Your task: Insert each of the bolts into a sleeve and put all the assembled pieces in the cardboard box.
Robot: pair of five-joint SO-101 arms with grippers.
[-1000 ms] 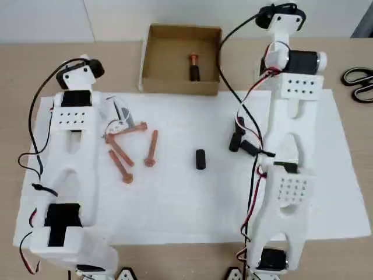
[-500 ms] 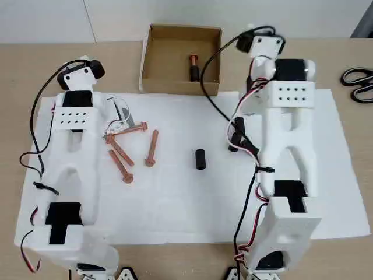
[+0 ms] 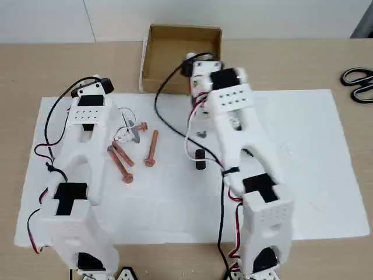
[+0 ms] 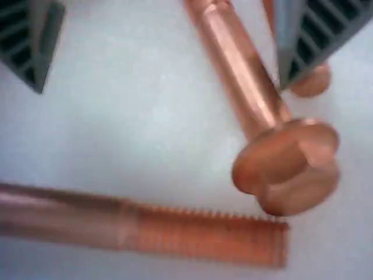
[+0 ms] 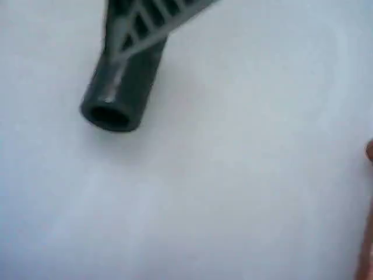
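Note:
Several copper bolts [image 3: 122,162] lie on the white sheet at the left. My left gripper [image 3: 132,132] stands open over them; in the left wrist view its fingers [image 4: 317,41] straddle one bolt [image 4: 262,122], and a threaded bolt [image 4: 145,224] lies across nearby. A black sleeve [image 3: 200,158] lies near the sheet's middle. My right gripper [image 3: 201,136] hangs just behind it, open, and one finger [image 5: 157,17] overlaps the sleeve [image 5: 122,87] in the right wrist view. The cardboard box [image 3: 169,52] stands at the back, partly hidden by the right arm.
Black scissors [image 3: 358,81] lie on the wooden table at the far right. The white sheet [image 3: 326,146] has bare room on its right half and along the front. A copper bolt edge [image 5: 369,233] shows at the right wrist view's border.
The right arm swung from beside the box leftward and forward, ending over the loose black sleeve. The left arm shifted right, bringing its gripper onto the bolts.

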